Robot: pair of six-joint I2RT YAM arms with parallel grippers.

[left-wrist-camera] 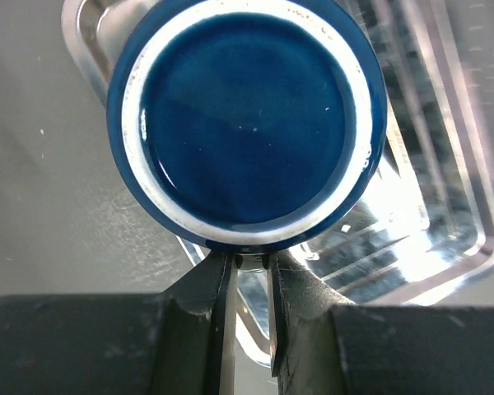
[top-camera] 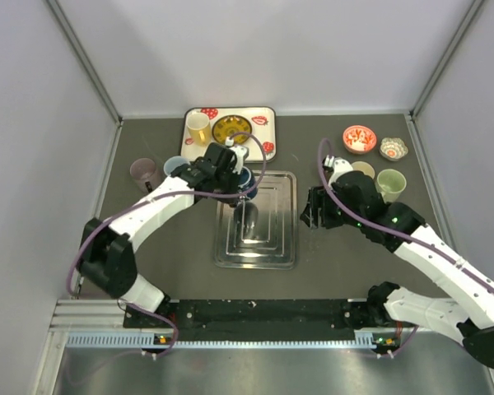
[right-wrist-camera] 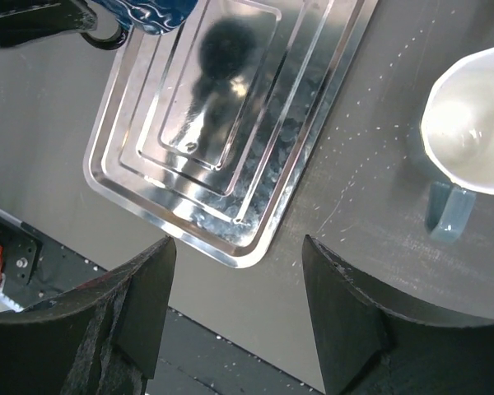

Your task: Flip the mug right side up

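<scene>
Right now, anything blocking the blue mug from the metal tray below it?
Nothing visible. The left gripper is shut on the blue mug at the metal tray's far-left corner, and the tray shows only reflections. The right gripper hangs open beside the tray's right edge, not over it.

Left jaws clamped, right jaws wide.

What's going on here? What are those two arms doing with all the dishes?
The left gripper is pinched shut on a dark blue mug, holding it over the far end of a silver tray. The mug's underside, with its pale ring, faces up toward the wrist camera, so it is not yet right side up. The right gripper hangs open near the tray's edge, holding nothing.
</scene>
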